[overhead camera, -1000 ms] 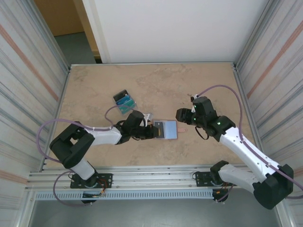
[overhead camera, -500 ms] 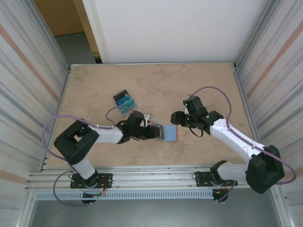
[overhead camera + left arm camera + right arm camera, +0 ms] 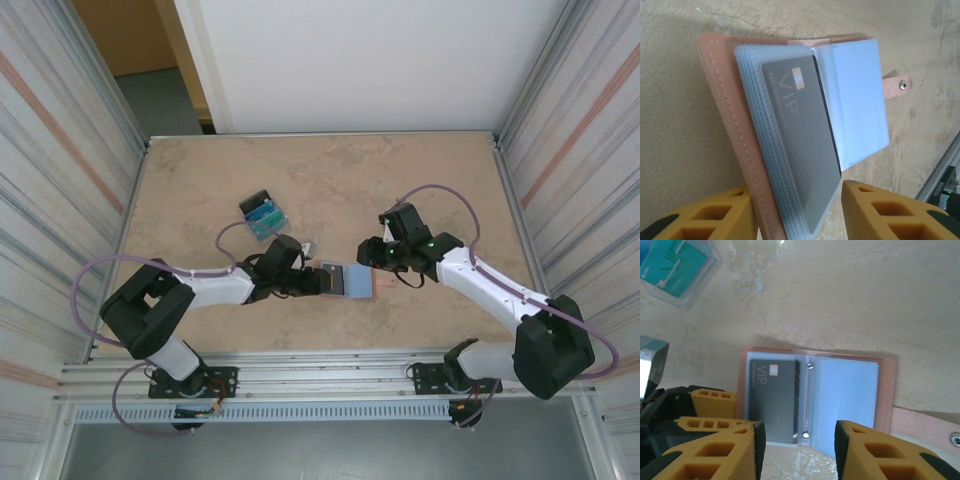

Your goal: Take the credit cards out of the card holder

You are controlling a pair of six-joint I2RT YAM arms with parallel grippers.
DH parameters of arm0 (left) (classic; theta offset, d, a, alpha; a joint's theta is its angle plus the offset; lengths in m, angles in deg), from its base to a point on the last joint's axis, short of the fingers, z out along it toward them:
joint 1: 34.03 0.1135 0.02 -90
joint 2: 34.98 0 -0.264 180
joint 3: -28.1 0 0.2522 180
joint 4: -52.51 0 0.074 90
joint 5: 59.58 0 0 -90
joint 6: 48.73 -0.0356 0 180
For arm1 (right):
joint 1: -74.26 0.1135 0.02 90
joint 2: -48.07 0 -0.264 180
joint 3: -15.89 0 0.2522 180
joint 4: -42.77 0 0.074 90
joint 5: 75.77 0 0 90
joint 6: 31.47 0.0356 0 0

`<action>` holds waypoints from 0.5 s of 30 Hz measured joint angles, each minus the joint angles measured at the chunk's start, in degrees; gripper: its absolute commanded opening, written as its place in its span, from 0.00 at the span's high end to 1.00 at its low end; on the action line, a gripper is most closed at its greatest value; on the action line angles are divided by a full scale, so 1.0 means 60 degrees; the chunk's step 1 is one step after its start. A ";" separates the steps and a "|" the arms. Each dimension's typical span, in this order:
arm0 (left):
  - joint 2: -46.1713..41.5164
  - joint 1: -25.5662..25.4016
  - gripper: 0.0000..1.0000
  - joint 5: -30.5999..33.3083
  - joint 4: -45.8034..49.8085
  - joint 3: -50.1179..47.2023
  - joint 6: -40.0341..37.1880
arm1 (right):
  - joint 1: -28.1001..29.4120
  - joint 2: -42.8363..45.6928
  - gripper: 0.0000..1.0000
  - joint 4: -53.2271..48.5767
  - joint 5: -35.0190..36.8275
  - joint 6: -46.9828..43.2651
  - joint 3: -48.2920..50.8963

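Near the middle of the table's [image 3: 420,180] near edge | card holder [image 3: 352,281] lies open, black card [image 3: 800,145] in a clear sleeve, snap tab [image 3: 898,86] on its right edge | left gripper [image 3: 797,210] released, jaws apart around holder's left end | right gripper [image 3: 797,445] unclenched, hovering above holder | teal cards [image 3: 263,214] well apart, toward far left.
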State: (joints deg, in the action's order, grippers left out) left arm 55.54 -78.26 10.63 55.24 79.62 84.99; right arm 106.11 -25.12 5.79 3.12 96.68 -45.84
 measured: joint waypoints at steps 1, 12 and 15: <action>0.0000 -0.0007 0.55 0.0040 0.0066 0.0000 0.0000 | 0.0000 -0.0069 0.60 0.0051 -0.0117 0.0007 0.0000; 0.0000 -0.0648 0.51 0.0827 0.0474 -0.0004 0.0044 | 0.0011 -0.0911 0.64 0.0481 -0.1071 0.0069 0.0310; -0.0066 -0.0678 0.44 0.1213 0.0718 -0.0004 0.0106 | 0.0022 -0.1100 0.65 0.0648 -0.1337 0.0069 0.0372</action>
State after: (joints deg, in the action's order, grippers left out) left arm 55.15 -82.32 17.91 59.55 79.59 85.63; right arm 106.24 -31.72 9.68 -4.90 97.10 -43.61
